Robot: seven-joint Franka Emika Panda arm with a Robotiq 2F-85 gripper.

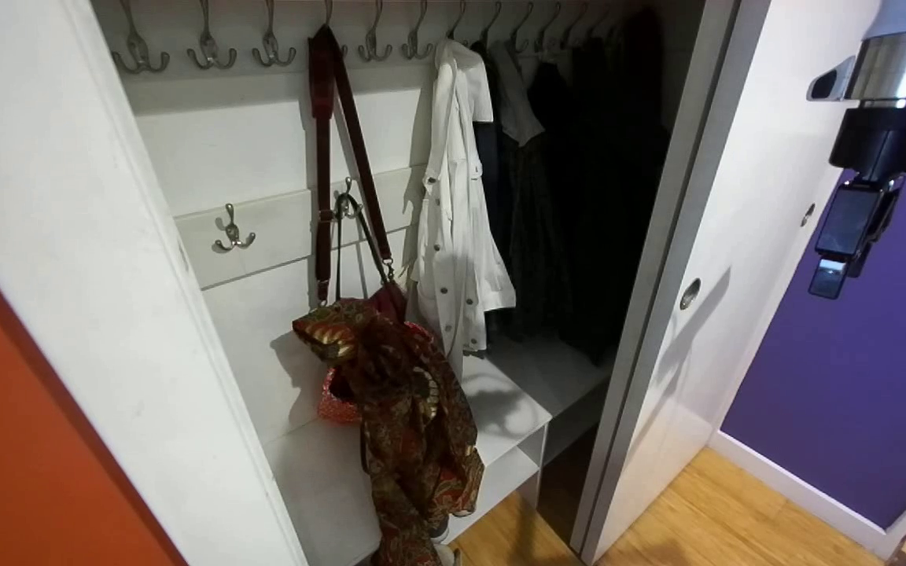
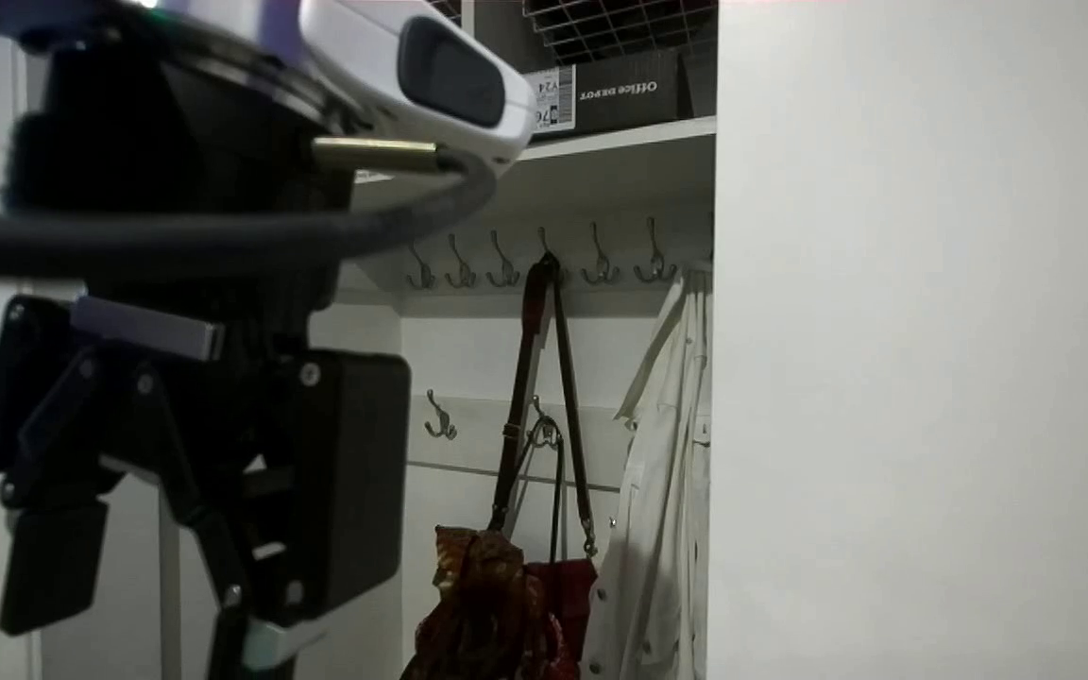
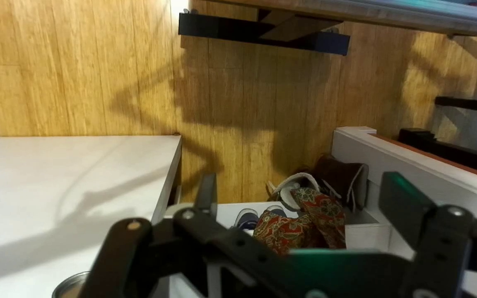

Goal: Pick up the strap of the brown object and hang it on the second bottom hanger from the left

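Note:
The brown bag (image 1: 410, 409) hangs in the closet; it also shows in an exterior view (image 2: 478, 604) and, in part, in the wrist view (image 3: 288, 231). Its thin dark strap (image 1: 365, 229) loops over the second bottom hanger (image 1: 348, 187); the same strap (image 2: 559, 491) and hanger (image 2: 538, 408) show in an exterior view. The long reddish-brown strap (image 1: 322, 86) hangs from a top-row hook. My gripper (image 1: 842, 271) is outside the closet, apart from the bag. It is open and empty in an exterior view (image 2: 147, 619) and the wrist view (image 3: 307, 198).
A white garment (image 1: 453, 189) hangs beside the bag, with dark clothes (image 1: 594, 157) farther along. A red patterned bag (image 1: 337, 399) is partly behind the brown bag. The white sliding door (image 1: 705, 236) stands to one side of the closet opening. Shoes (image 3: 246, 218) and a boot (image 3: 342, 178) lie below.

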